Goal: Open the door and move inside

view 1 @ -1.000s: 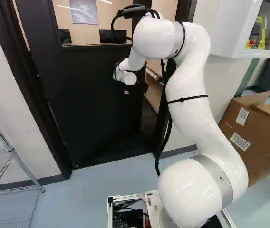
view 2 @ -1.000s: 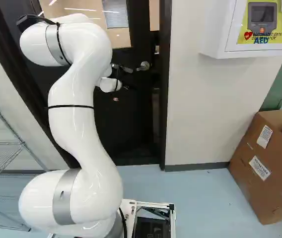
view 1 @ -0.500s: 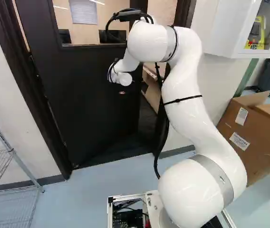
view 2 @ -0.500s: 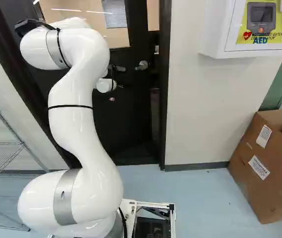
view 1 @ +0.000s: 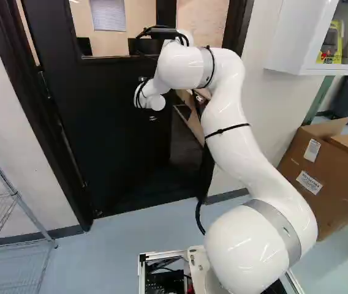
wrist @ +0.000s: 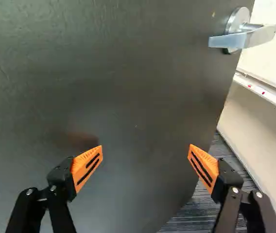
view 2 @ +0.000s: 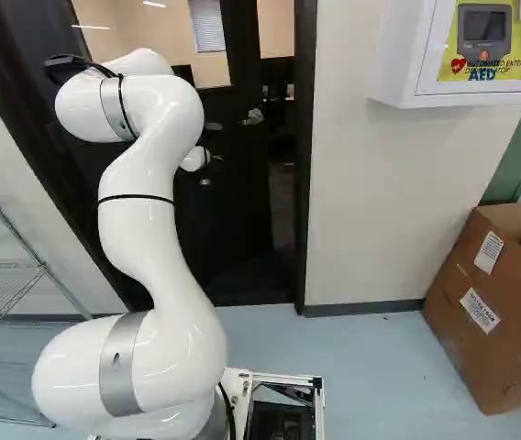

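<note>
The door [view 1: 113, 135] stands ajar, swung away from the arm [view 1: 241, 147], with a dark gap between its free edge and the door frame [view 2: 306, 183]. The step in hand looks to be pushing it wider, the lever handle [wrist: 242, 39] having no further part to play. The gripper [wrist: 146, 148] is released: its two fingers are spread well apart with nothing between them, facing the door's panel below the lever and in from the free edge. Whether anything presses on the panel, one cannot tell. The next move calls for a steady push near that free edge, then the base driving through once the gap is wide enough; the arm could catch on the frame if it goes too soon.

The panel is flat, dark and faintly pebbled, probably painted, with a dull sheen. The lever is smooth, silvery metal, a squared bar on a round plate. Above, a straight-edged window [view 1: 116, 40] shows pale walls; past the free edge lies finely ridged grey flooring [wrist: 196, 208]
</note>
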### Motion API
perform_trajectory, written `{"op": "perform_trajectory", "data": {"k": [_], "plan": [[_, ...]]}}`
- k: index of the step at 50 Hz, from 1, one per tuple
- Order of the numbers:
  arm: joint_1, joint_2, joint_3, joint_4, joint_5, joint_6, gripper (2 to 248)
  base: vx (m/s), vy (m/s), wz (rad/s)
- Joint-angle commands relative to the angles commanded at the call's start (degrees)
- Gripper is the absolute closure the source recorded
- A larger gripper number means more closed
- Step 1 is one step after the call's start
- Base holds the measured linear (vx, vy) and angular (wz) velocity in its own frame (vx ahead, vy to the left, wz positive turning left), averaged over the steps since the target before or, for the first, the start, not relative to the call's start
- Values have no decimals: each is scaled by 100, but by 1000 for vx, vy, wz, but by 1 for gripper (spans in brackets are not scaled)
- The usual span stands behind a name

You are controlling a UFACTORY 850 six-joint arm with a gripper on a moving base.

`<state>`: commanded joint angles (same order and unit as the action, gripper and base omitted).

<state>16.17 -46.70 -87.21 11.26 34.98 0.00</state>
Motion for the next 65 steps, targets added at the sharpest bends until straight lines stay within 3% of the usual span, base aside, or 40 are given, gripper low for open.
{"op": "perform_trajectory", "data": {"k": [17,65], "plan": [[4,112,158,0,0,0,3,0,0,0],[-142,1431,1957,-98,0,0,3,0,0,0]]}}
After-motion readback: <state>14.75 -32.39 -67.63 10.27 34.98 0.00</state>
